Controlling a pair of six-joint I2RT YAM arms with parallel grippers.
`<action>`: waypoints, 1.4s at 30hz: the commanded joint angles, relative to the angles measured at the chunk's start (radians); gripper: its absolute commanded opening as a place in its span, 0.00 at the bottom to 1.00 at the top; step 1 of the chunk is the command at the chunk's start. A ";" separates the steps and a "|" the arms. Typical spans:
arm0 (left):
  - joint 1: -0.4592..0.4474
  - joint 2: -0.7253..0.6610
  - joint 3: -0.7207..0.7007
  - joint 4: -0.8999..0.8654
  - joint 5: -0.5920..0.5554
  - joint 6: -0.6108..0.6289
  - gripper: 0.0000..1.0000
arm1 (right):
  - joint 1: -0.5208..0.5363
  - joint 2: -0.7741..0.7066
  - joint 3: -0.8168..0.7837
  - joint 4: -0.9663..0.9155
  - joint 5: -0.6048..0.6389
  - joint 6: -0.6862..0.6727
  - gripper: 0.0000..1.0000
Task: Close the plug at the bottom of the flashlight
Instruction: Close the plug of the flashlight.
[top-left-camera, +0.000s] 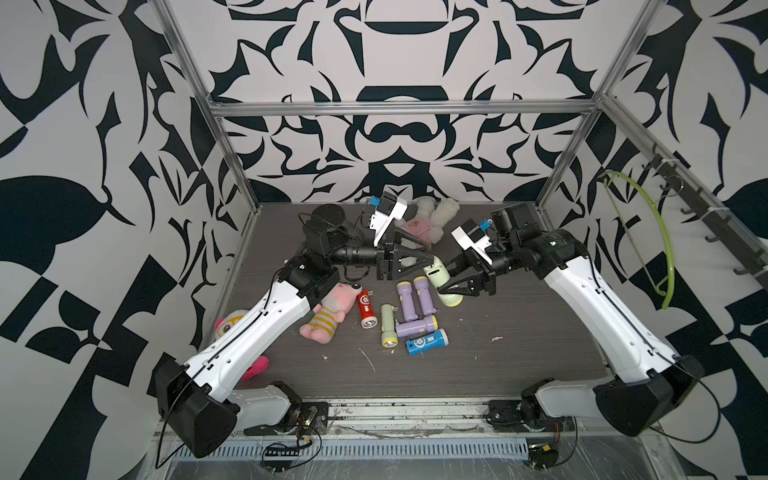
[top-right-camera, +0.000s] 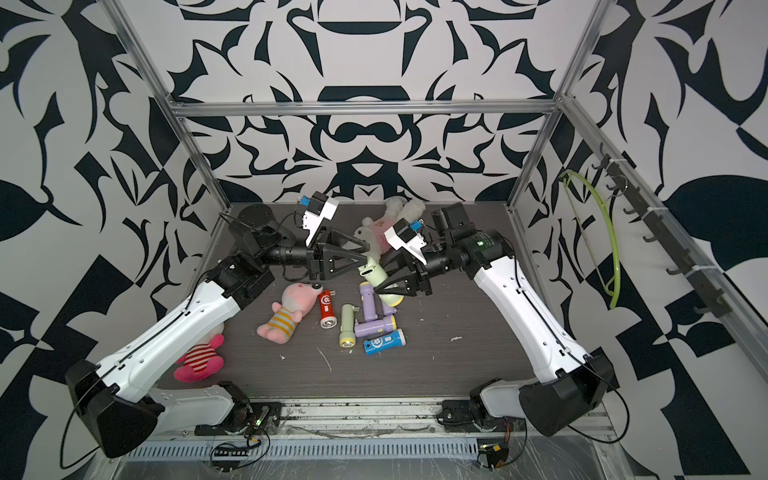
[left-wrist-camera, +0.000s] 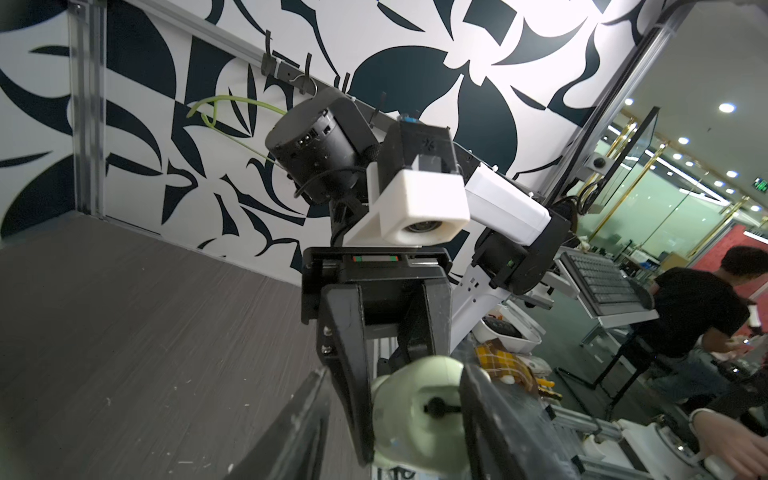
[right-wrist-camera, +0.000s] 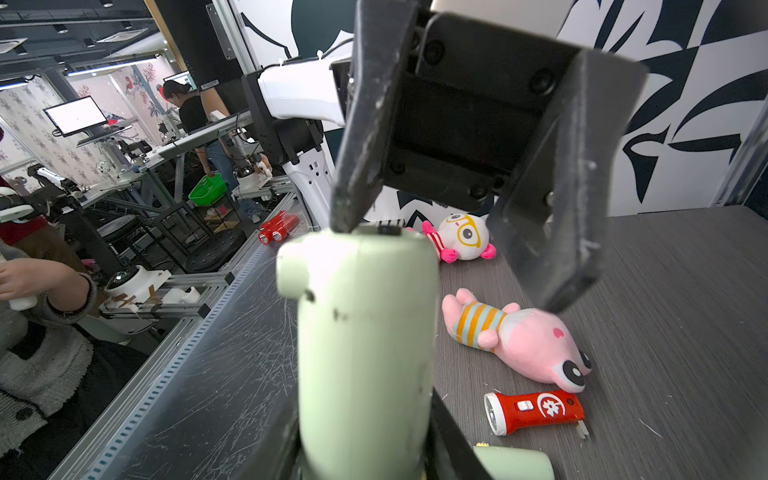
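Nearest the front rail the dark wood-grain tabletop (top-left-camera: 457, 374) lies bare, with more open room on the right arm's side. Beyond that strip, a blue plastic flashlight (top-left-camera: 427, 341) and a red plastic flashlight (right-wrist-camera: 536, 411) each carry a white round emblem, with no lettering legible. Farther back, held aslant just past that cluster, the pale green plastic flashlight (top-left-camera: 437, 275) is clamped round its body by the right gripper (top-left-camera: 445, 287). The left gripper (top-left-camera: 428, 254) stands spread at its bottom end, one fingertip (right-wrist-camera: 345, 216) touching it, the other clear.
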 joint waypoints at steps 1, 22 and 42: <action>-0.005 0.030 0.028 0.007 0.018 0.007 0.46 | 0.004 -0.028 0.044 0.002 -0.057 -0.011 0.00; 0.015 0.076 0.041 -0.111 -0.167 0.108 0.88 | 0.003 -0.063 0.032 -0.021 -0.085 -0.031 0.00; 0.044 -0.160 -0.014 0.013 -0.193 0.133 0.99 | 0.003 0.123 0.000 0.165 0.270 0.300 0.00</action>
